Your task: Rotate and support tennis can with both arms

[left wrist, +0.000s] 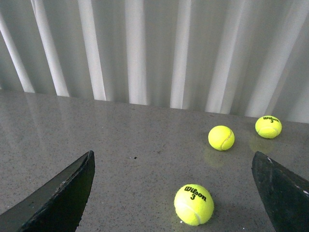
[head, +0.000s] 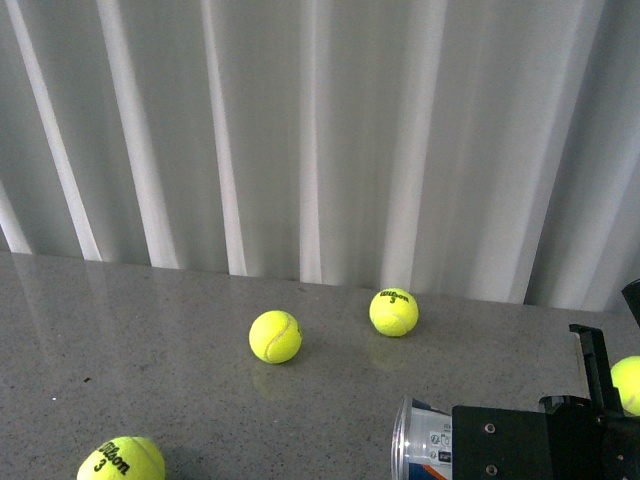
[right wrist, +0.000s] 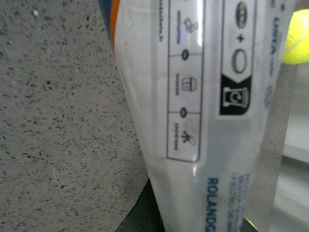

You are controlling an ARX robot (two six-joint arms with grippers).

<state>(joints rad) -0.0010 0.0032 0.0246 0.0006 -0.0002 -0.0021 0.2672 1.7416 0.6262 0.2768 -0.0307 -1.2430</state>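
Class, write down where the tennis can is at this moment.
In the front view the tennis can sits low on the right, over the table, mostly hidden behind the right arm. The nearest tennis ball is at the bottom edge, on the left.

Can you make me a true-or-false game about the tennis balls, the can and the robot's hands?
1. The left hand is open and empty. True.
2. The tennis can stands upright in the middle of the table. False: it is on its side at the near right, by the right arm.
3. One ball has a 3 printed on it. True.
4. That ball is red. False: it is yellow.
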